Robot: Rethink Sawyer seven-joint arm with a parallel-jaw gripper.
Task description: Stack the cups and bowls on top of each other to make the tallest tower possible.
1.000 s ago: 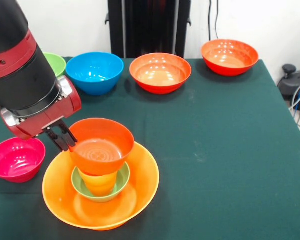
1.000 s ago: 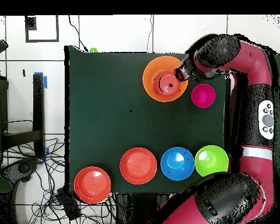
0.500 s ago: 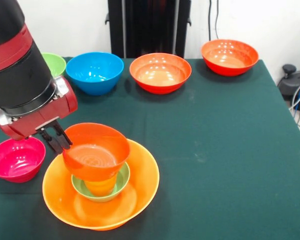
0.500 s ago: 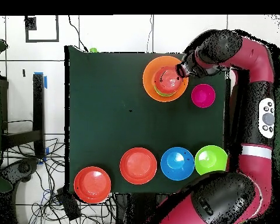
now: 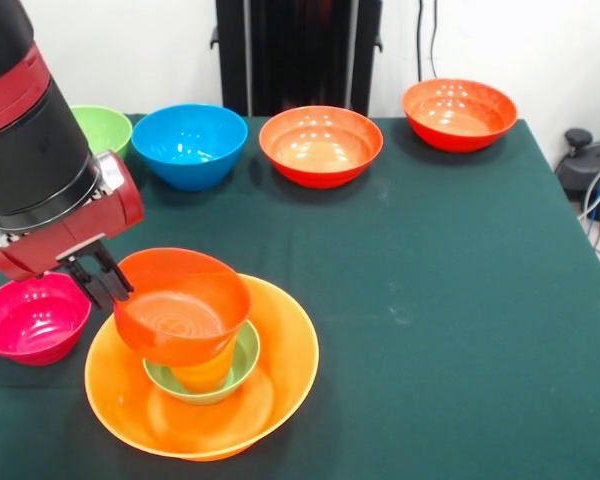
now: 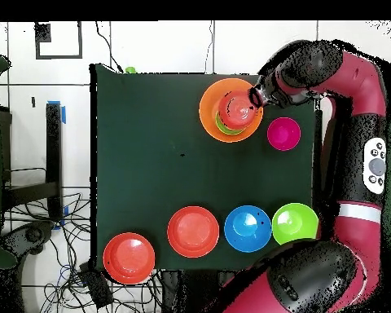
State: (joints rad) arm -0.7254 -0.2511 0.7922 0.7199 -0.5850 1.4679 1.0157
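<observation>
The dark green cloth-covered desk (image 5: 450, 290) lies bare across its middle and one whole side, wide enough for any approach. A back row blocks one edge: glossy lime-green plastic bowl (image 5: 102, 128), blue bowl (image 5: 190, 144), two red-orange bowls (image 5: 320, 145) (well apart). A pink plastic bowl (image 5: 32, 318) crowds the stacked orange pile (image 5: 202, 365), with the arm's end effector (image 5: 98, 279) wedged between them.

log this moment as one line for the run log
gripper: gripping rim of red-orange bowl | bowl: tilted atop orange cup | cup: in green bowl in big orange bowl
</observation>
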